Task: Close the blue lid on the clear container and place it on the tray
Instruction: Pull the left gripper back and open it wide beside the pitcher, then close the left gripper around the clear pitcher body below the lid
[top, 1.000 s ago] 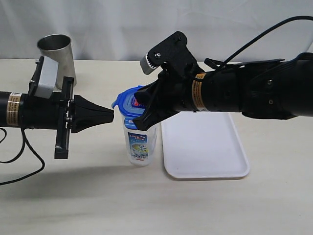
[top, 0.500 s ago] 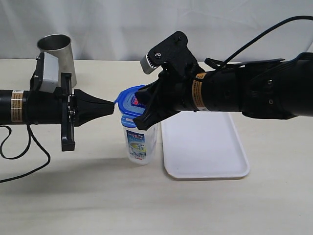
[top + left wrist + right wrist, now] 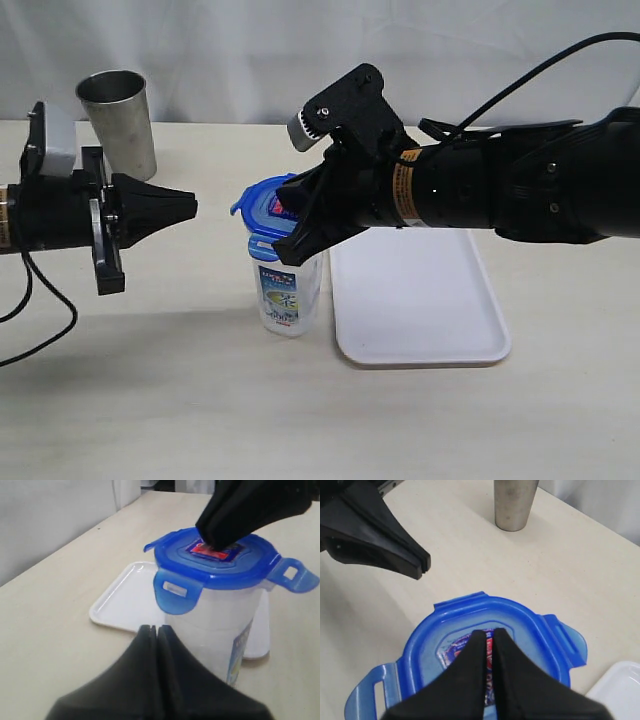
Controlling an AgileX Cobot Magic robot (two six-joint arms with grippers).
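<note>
One steel cup (image 3: 118,120) far left, one tray (image 3: 420,300) just right of one clear container (image 3: 285,295), one blue lid (image 3: 262,205) atop, closed right gripper (image 3: 489,635) touching lid, closed left gripper (image 3: 190,207) apart, empty.

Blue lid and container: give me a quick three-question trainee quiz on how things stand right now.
1. True or false: the clear container stands on the tray.
2. Where are the tips of the right pincer? A) shut together on top of the blue lid; B) open around the container's wall; C) flat on the tray.
3. Which pincer is clear of the container, and is it open or shut?

Key:
1. False: it stands on the table, beside the tray.
2. A.
3. The left pincer, shut.
</note>
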